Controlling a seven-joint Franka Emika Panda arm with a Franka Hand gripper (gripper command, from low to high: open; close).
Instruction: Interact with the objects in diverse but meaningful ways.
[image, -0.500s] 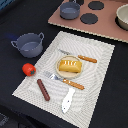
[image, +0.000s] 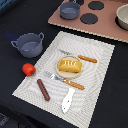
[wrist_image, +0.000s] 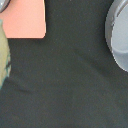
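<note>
Black cloth fills most of the wrist view, with a pink board corner (wrist_image: 22, 19) and a grey curved rim (wrist_image: 118, 35) at its edges; the gripper itself shows in neither picture, so its state cannot be told. Compared with half a second ago, nothing on the table has shifted.

Two grey-blue pots: one (image: 29, 44) on the dark cloth at the exterior view's left, one (image: 70, 9) far off on the pink toy stove (image: 107, 27) beside two black round burners (image: 89, 19).

On the pale striped mat (image: 95, 75) lies one tan round plate (image: 58, 71) bearing one yellow-orange bread loaf (image: 70, 65). One orange-handled fork (image: 64, 80) lies just near it, one orange-handled utensil (image: 80, 56) just beyond, and one white knife (image: 66, 101) nearer. One brown sausage (image: 43, 89) lies left; one glossy red tomato (image: 28, 69) sits at the mat's left edge.
</note>
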